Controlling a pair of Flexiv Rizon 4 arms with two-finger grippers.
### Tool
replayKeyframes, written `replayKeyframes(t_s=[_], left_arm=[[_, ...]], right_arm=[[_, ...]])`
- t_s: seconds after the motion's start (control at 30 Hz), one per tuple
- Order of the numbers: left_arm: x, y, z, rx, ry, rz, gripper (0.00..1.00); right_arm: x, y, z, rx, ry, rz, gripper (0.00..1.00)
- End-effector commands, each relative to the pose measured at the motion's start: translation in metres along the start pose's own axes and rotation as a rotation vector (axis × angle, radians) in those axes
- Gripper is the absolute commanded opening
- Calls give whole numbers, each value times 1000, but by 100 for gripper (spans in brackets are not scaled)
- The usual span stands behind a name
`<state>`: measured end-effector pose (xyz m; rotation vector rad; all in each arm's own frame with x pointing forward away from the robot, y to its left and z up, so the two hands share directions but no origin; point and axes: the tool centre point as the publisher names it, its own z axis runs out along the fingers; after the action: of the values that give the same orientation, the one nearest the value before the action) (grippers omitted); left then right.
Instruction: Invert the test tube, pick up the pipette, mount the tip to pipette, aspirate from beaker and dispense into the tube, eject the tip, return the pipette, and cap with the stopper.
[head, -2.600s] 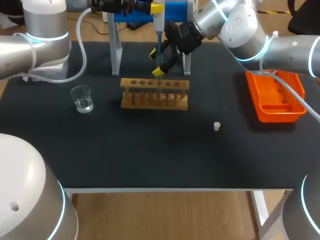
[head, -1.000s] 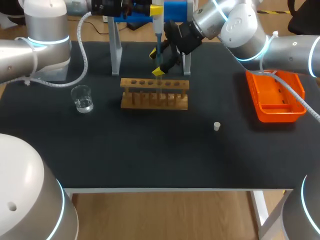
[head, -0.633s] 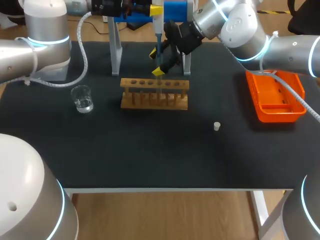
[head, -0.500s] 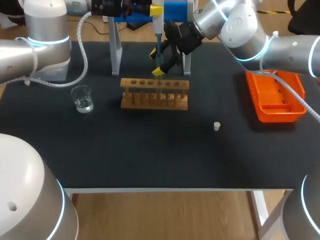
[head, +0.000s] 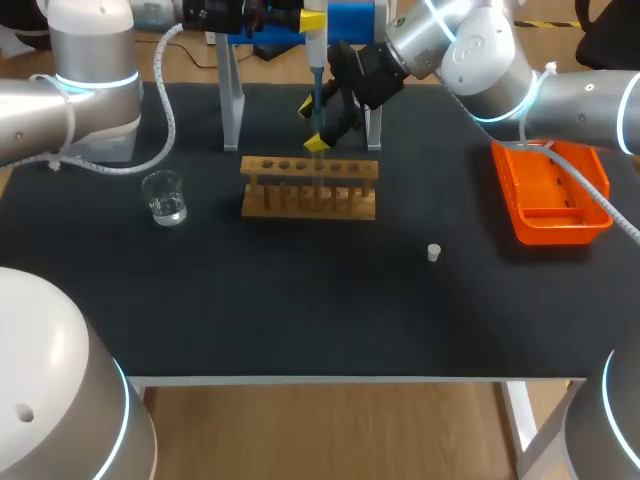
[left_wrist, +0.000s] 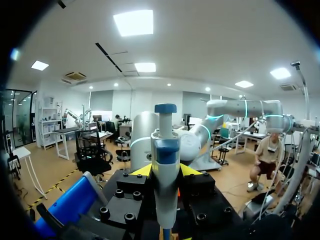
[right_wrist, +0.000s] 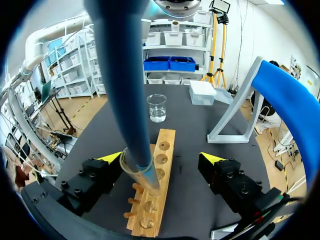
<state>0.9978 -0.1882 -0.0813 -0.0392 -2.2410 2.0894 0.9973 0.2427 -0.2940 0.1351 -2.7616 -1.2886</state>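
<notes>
Nothing has moved that I can see. Left hand (left_wrist: 166, 172) grips the pipette (left_wrist: 165, 145), tip inside the test tube (right_wrist: 145, 177) in the rack (right_wrist: 159, 205); right hand (right_wrist: 162, 159) open around it. Sideways drift could crack the glass.

Black-topped table (head: 300, 320) (white frame) above a wood-look floor (head: 330, 430).

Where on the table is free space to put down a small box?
The front strip, nearer than the rack and stopper, is bare. So is the patch between stopper and orange tray. Crowded behind the rack, near the blue stand.
</notes>
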Motion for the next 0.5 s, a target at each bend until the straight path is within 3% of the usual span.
replayKeyframes(t_s=[0.03, 0.5], left_arm=[[0, 0, 0, 0, -1, 0, 0], [0, 0, 0, 0, -1, 0, 0]], right_arm=[[3, 1, -9, 0, -6, 0, 100], [20, -1, -51, 9, -70, 23, 100]])
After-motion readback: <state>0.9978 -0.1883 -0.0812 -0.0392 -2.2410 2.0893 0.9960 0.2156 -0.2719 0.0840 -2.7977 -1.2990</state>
